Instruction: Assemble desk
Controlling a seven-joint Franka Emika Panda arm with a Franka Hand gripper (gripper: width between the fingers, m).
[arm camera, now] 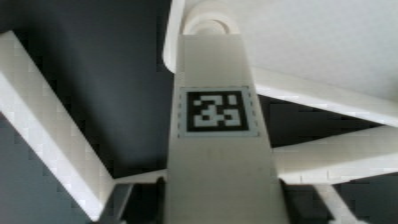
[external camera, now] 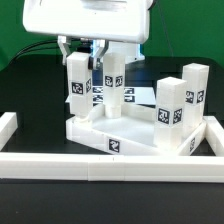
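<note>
Exterior view: arm reaches straight down at 12 o'clock, its tool (external camera: 104, 52) pinching an upright leg (external camera: 113, 85) on the tabletop (external camera: 120, 132), which sits mid-worktop (external camera: 30, 85) among three other legs.

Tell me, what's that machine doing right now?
Pincer shut on fourth leg, upright on tabletop. Three other legs standing. Nothing in the way.

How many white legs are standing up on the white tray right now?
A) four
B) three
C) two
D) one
A: four legs stand upright on the tabletop, at and.
</note>
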